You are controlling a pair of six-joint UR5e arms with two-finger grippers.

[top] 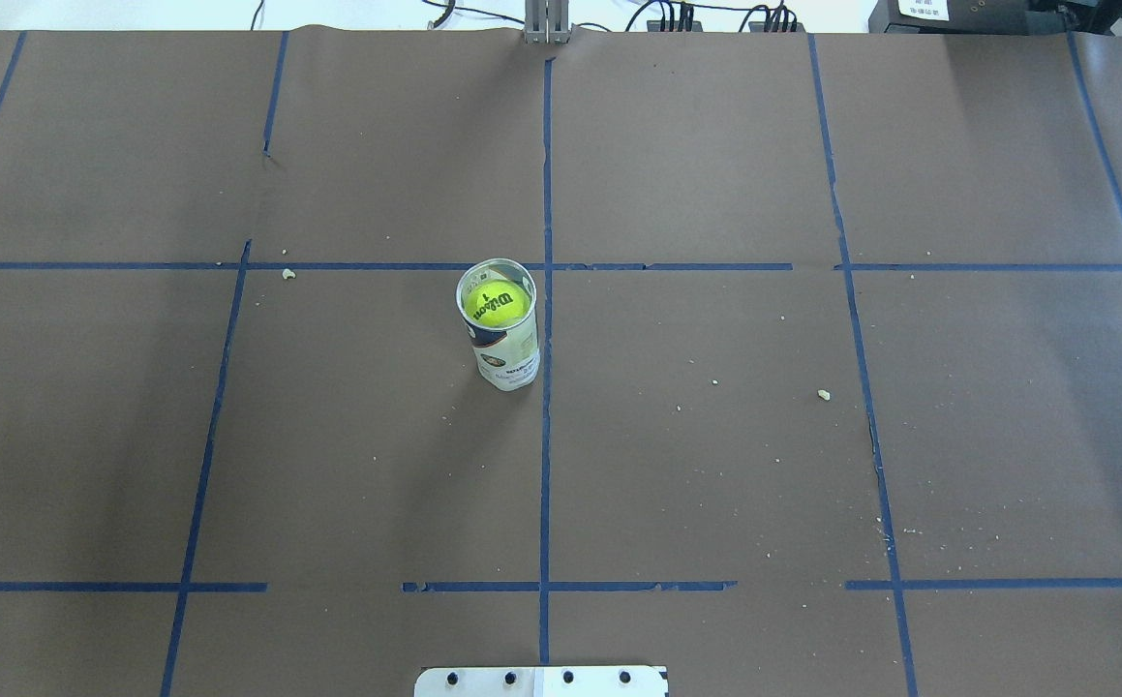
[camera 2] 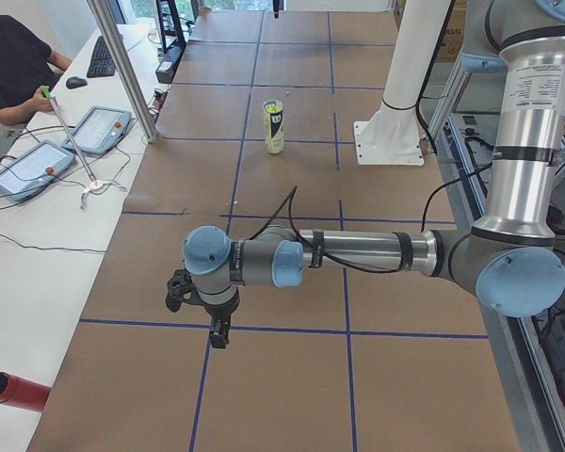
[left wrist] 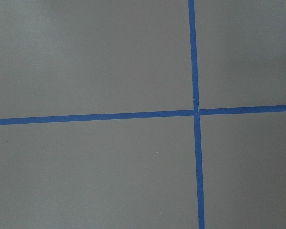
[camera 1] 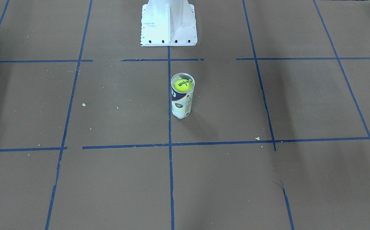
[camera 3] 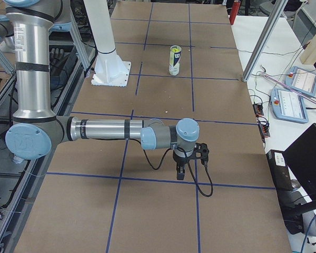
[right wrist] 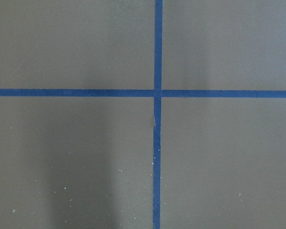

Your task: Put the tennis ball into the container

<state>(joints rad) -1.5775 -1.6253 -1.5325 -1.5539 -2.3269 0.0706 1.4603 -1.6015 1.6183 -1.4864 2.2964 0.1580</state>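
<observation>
The tennis ball [camera 1: 183,85], yellow-green with black Wilson lettering, sits inside the open top of the container [camera 1: 181,103]. The container stands upright near the table's middle beside a blue tape line. From overhead the ball [top: 497,303] fills the mouth of the tube [top: 510,358]. My left gripper [camera 2: 217,334] hangs over the table far from the tube, seen only in the exterior left view. My right gripper [camera 3: 180,174] hangs likewise at the other end, seen only in the exterior right view. I cannot tell whether either is open or shut. Both wrist views show only brown paper and tape.
The white pedestal base [camera 1: 169,24] stands behind the tube on the robot's side. Blue tape lines [top: 545,436] grid the brown paper. A person [camera 2: 9,66] sits at a side desk with tablets. A red cylinder [camera 2: 14,391] lies off the table's near corner.
</observation>
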